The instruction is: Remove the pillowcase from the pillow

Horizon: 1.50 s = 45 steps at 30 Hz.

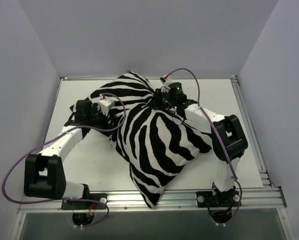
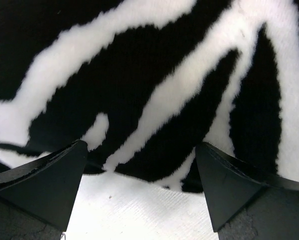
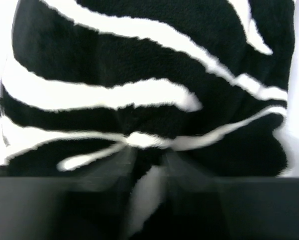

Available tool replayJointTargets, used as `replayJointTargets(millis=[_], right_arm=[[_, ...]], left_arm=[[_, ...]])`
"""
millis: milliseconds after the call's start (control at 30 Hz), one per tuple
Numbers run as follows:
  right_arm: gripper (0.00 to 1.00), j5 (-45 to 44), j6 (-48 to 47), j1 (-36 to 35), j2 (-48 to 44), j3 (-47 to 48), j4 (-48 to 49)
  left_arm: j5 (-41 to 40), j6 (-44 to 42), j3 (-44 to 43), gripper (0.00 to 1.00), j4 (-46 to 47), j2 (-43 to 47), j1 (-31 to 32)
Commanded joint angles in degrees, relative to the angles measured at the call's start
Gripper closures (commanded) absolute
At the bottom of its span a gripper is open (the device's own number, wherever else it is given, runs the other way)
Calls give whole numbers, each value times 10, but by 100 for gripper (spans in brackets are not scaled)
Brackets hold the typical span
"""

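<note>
The zebra-striped pillowcase point(image 1: 154, 140) lies plump across the middle of the white table point(image 1: 89, 160), its corner reaching the near edge. The white pillow is hidden; none of it shows. My left gripper point(image 1: 115, 105) is open at the pillowcase's left edge. In the left wrist view the gripper point(image 2: 140, 150) has bare table point(image 2: 139, 210) between its fingers and the striped cloth point(image 2: 164, 75) just ahead. My right gripper point(image 1: 159, 102) is on top of the far part of the pillowcase. In the right wrist view the gripper point(image 3: 149, 160) is shut on a pinched fold of the striped cloth point(image 3: 139, 75).
Aluminium rails run along the table's near edge point(image 1: 189, 197) and right side point(image 1: 249, 125). Plain walls close in the back and both sides. Purple cables loop from both arms, one over the left part of the table point(image 1: 44, 147).
</note>
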State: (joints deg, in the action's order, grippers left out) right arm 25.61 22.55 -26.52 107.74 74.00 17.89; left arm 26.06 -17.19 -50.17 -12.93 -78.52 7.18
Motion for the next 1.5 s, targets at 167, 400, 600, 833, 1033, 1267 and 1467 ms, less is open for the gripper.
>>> replayJointTargets(millis=[167,400,600,833,1033,1267,1467], right_arm=[[100,48,58,1,-5,-3,24],[100,-91,4,106,-142,65,-127],[100,-285,-130,125,-192,228,-287],[100,-538,-279,-24,-180,295,-328],[100,-730,-341,-225,-75,248,-289],[100,-778,-230,-386,122,191,-287],[41,-723,-173,-453,134,174,-263]], left_arm=[[-22,7,-17,0,15,41,-13],[63,54,-55,2,-23,175,-131],[1,50,-91,2,-67,178,-139],[-1,66,-86,2,-68,174,-139],[-6,81,-84,2,-61,163,-143],[11,95,-108,3,-96,146,-186],[41,105,-166,6,-142,114,-249]])
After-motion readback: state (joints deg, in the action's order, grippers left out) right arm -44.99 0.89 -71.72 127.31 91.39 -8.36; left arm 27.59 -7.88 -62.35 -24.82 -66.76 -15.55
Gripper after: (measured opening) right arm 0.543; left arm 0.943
